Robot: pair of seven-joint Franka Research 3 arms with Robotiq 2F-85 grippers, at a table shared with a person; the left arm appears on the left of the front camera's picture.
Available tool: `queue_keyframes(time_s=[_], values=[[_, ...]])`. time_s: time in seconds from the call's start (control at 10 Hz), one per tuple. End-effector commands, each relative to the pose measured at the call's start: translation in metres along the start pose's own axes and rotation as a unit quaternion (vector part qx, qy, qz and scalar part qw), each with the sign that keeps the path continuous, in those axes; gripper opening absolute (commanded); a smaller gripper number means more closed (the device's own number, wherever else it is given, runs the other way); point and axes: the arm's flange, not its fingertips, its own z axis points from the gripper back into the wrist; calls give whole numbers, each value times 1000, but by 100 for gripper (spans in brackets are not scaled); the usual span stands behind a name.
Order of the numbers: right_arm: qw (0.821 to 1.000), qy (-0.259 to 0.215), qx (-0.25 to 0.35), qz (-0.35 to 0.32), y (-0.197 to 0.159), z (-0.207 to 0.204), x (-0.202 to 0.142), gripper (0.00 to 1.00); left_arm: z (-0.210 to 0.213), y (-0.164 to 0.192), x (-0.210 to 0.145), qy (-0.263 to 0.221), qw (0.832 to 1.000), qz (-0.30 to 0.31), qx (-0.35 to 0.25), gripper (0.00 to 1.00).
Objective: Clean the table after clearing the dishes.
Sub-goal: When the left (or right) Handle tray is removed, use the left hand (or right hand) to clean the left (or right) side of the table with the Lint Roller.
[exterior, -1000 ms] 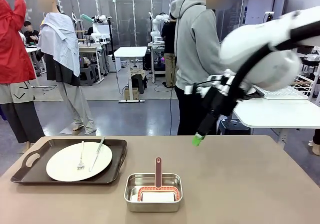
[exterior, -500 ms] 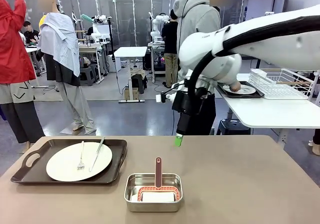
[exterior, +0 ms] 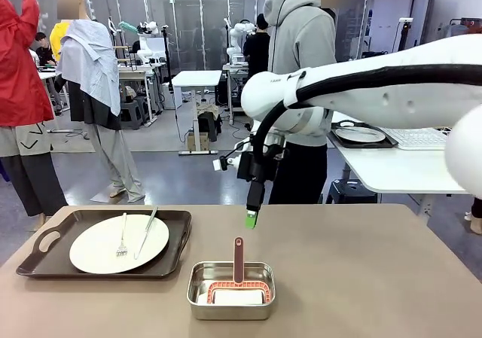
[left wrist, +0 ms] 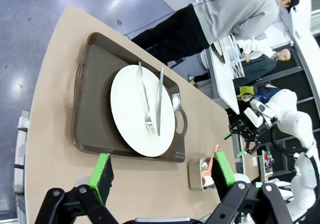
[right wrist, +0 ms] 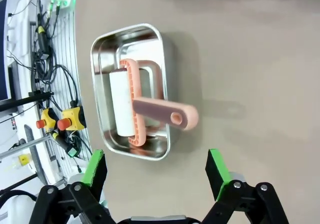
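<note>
On the left of the brown table (exterior: 361, 278) sits a dark tray (exterior: 45, 259) holding a white plate (exterior: 98, 248), a fork (exterior: 123, 240) and a knife (exterior: 147, 231). From above, my left gripper (left wrist: 162, 169) stands open and empty short of the same tray (left wrist: 90, 114) and plate (left wrist: 131, 109). My right gripper (exterior: 251, 217) hangs fingers-down over the table's middle, just beyond the steel pan (exterior: 197, 296). Its wrist view shows the right gripper (right wrist: 156, 168) open and empty over that pan (right wrist: 100, 49). Another plate on a tray (exterior: 360, 135) rests on the white table at the back right.
Inside the steel pan lies a pink-handled roller (exterior: 238, 261), its handle (right wrist: 160, 112) sticking out over the rim. A person in a grey hoodie (exterior: 301, 44) stands at the far edge behind my right arm. The table's right half (exterior: 392, 293) is bare.
My right arm has swung left to above the steel pan, its gripper still open. The tray, plate and pan have not moved.
</note>
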Motion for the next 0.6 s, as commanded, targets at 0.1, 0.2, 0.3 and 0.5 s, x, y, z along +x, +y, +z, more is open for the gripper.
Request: queue_keyframes(time_s=[0.1, 0.2, 0.3, 0.5], values=[[999, 34, 15, 5, -25, -13, 20, 100, 3, 3, 1, 0, 1000, -4, -8, 100], [999, 39, 32, 11, -28, -21, 22, 100, 3, 3, 1, 0, 1000, -4, -8, 100], [998, 38, 46, 18, -31, -29, 23, 100, 3, 3, 1, 0, 1000, -4, -8, 100], [996, 41, 77, 32, -38, -45, 25, 100, 3, 3, 1, 0, 1000, -4, -8, 100]])
